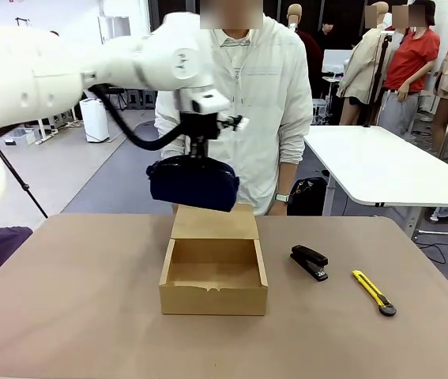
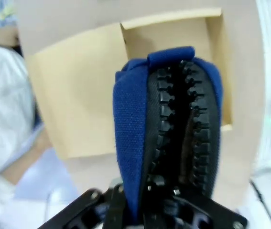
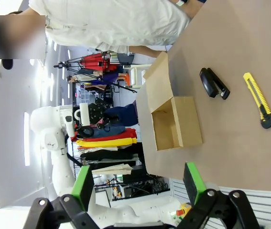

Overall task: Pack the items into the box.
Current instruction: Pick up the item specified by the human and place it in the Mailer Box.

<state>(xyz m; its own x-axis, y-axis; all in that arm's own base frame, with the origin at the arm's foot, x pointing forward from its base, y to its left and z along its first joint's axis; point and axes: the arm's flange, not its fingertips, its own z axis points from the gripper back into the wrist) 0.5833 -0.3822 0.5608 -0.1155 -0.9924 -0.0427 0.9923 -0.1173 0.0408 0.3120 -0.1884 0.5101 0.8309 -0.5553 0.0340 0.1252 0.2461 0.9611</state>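
The right end effector (image 3: 137,186) rises from 6 o'clock, its green-padded fingers (image 3: 83,183) spread wide with nothing between them. Beyond them, on the brown desk (image 3: 231,152), the plain brown cardboard box (image 3: 176,124) stands open, its flap lid (image 3: 157,86) toward 11 o'clock. The small black stapler (image 3: 214,83) lies at the box's 1 o'clock, and the yellow-and-black utility knife (image 3: 258,100) at 3 o'clock, farther out. A dark navy fabric pouch (image 3: 121,115) hangs at the box's 9 o'clock, clear of it.

one pouch (image 1: 193,182), one box (image 1: 213,300), one stapler (image 1: 310,261) and one utility knife (image 1: 374,292).
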